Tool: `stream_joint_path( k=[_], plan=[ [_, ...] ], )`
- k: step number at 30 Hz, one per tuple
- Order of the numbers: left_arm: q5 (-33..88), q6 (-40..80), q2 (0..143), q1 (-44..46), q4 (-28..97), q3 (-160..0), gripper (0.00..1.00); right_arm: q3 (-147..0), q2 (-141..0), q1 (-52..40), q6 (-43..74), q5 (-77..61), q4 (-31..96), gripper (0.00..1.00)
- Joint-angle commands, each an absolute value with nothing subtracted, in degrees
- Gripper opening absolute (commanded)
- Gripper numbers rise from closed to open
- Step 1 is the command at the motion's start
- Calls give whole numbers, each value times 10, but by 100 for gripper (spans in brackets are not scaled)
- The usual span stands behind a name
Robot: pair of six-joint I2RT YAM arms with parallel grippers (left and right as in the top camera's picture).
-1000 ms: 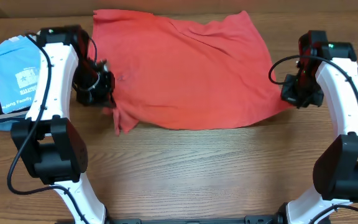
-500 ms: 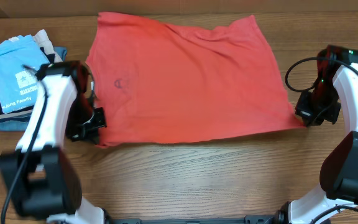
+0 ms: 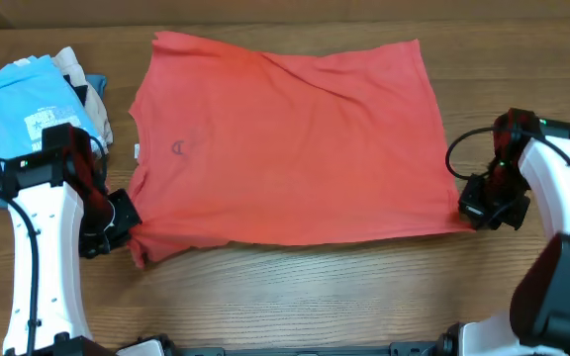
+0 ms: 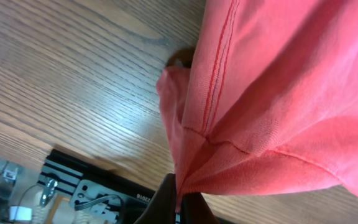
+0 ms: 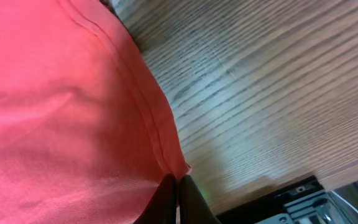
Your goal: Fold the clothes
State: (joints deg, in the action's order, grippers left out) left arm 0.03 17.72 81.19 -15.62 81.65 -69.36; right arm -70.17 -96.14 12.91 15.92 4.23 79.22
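Wooden table (image 3: 315,292) under coral T-shirt (image 3: 285,148), folded pile (image 3: 28,109) just beside

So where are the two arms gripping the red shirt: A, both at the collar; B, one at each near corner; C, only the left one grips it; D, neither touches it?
B: each wrist view shows jaws shut on an edge of the coral-red T-shirt, and overhead the arms sit at its two near corners.
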Motion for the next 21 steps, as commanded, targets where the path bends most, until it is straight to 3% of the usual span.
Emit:
stream_joint_path(
  k=[1, 21],
  plan=[
    [-22, 206, 774, -165, 807, -667, 4, -689, -899, 149, 184, 44, 785, 4],
    [-27, 238, 658, -218, 799, -635, 4, -686, -781, 174, 191, 38, 822, 4]
  ],
)
